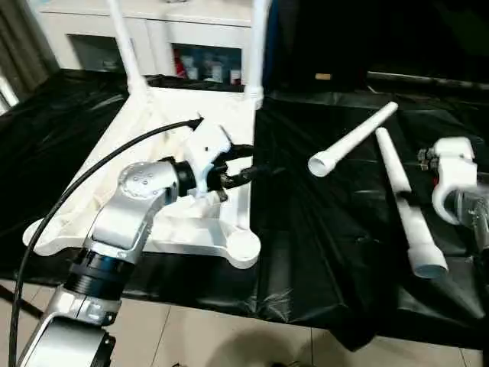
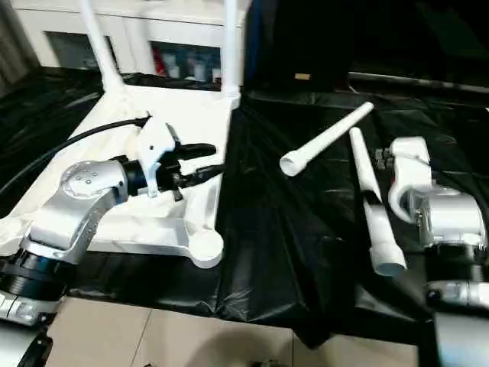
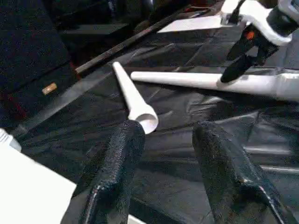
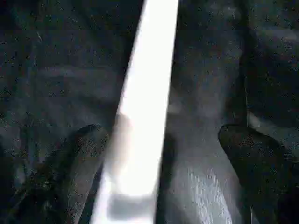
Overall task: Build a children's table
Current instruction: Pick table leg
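The children's table top (image 1: pixel 229 107) lies ribbed side up on the black sheet. Two white legs (image 1: pixel 122 46) (image 1: pixel 257 46) stand upright in its far corner sockets. Two loose legs lie on the sheet to the right, one slanted (image 1: pixel 353 141) and one running toward me (image 1: pixel 405 206). My left gripper (image 1: pixel 256 162) hovers over the top's right edge, open, its fingers (image 3: pixel 117 158) pointing at the loose legs with nothing between them. My right gripper (image 4: pixel 163 130) is open and straddles the nearer loose leg (image 4: pixel 145 102), with a gap on each side.
A white cabinet with glass doors (image 1: pixel 153 38) stands behind the table top. The black sheet (image 1: pixel 306 252) ends at a front edge above the tiled floor (image 1: pixel 199 336). A black cable (image 1: pixel 92 176) arcs over my left forearm. A dark case (image 1: pixel 344 46) stands at the back.
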